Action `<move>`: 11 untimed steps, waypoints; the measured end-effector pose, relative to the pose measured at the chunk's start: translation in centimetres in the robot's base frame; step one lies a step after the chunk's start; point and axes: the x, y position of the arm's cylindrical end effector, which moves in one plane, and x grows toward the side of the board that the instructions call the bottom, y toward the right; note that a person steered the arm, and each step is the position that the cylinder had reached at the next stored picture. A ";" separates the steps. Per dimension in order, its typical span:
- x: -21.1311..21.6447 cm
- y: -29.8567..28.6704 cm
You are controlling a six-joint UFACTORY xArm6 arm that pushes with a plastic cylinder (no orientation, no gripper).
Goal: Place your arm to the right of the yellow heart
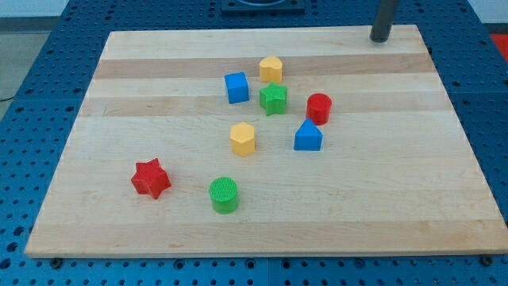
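The yellow heart (271,69) sits near the top middle of the wooden board (397,199). My tip (380,39) rests at the board's top edge, far to the right of the heart and slightly above it, touching no block. A blue cube (236,87) lies just below and left of the heart. A green star (273,98) lies directly below the heart.
A red cylinder (319,108) and a blue triangle (308,137) lie below and right of the heart. A yellow hexagon (243,138) is at the centre. A red star (151,178) and a green cylinder (224,195) lie at lower left.
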 end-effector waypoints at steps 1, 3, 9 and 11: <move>2.6 -3.0; 5.5 -4.1; 8.6 -9.0; 8.6 -11.4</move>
